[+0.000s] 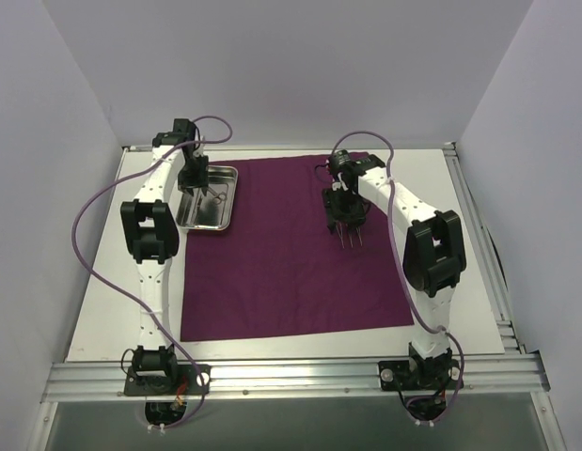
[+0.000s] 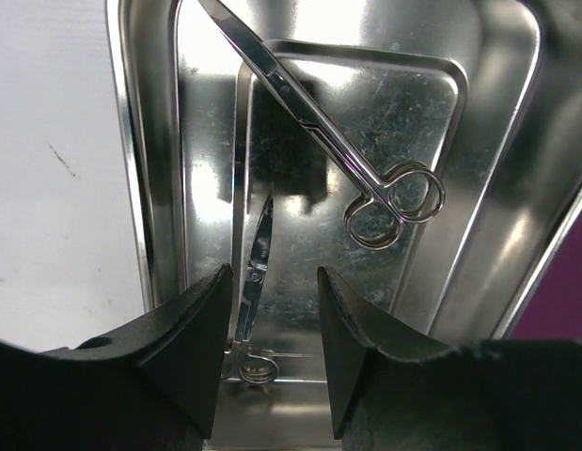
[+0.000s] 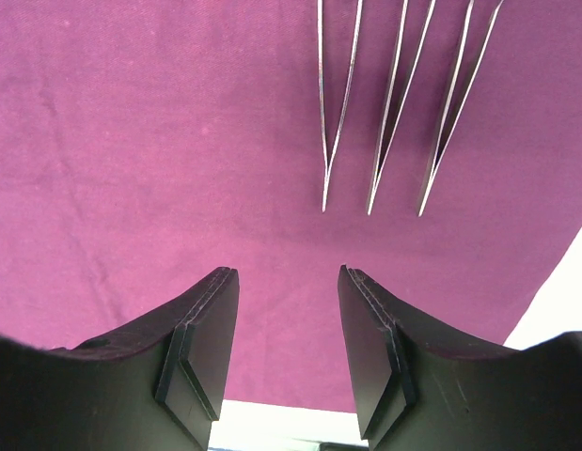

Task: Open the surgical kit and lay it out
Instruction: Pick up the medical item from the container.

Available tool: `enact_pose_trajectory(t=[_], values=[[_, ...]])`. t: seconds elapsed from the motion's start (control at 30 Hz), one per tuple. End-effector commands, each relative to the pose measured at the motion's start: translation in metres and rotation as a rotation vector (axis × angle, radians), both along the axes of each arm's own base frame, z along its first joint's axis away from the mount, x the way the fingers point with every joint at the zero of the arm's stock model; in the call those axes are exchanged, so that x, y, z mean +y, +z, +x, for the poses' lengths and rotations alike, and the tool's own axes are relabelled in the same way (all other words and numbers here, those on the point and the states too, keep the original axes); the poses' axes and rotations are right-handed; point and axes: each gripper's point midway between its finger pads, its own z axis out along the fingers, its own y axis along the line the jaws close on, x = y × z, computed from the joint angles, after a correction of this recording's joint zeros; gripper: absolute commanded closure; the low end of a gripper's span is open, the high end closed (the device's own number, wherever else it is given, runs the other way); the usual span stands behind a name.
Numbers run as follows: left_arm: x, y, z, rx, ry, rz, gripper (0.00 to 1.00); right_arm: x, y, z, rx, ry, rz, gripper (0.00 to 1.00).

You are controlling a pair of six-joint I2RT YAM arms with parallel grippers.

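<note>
The left gripper (image 2: 270, 349) hangs over the steel tray (image 2: 145, 188) with its jaws apart and nothing clamped between them. The tray sits at the far left of the white table (image 1: 112, 282), its right edge resting on the left border of the purple cloth (image 1: 291, 263). 2 pairs of ring-handled scissors lie inside the tray. The first pair of scissors (image 2: 256, 291) lies on the tray floor directly under the gap of the left fingers (image 2: 192, 348), rings toward the camera. The second pair of scissors (image 2: 338, 150) lies diagonally across the tray, rings toward the right wall.

The cloth is spread flat and covers the middle of the table.

The right gripper (image 3: 289, 338) stands over the cloth's far right part, jaws apart and holding nothing. Just beyond its fingertips, 3 slim tweezers (image 3: 394, 103) lie side by side on the cloth, apart from one another, their joined ends toward the gripper. In the top view they show as thin lines below the right gripper (image 1: 345, 225).
</note>
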Motion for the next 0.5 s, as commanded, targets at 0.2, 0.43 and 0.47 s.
enact_pose_trajectory(t=[0.2, 0.43, 0.47], values=[[0.003, -0.001, 0.019, -0.049, -0.035, 0.010, 0.52, -0.006, 0.004, -0.015, 0.034, 0.019, -0.026, 0.53], [0.007, -0.016, 0.021, -0.036, -0.038, 0.032, 0.52, -0.008, 0.004, -0.018, 0.038, 0.018, -0.029, 0.53], [0.008, -0.017, 0.022, -0.038, -0.035, 0.036, 0.52, -0.008, 0.004, -0.018, 0.038, 0.018, -0.029, 0.53]])
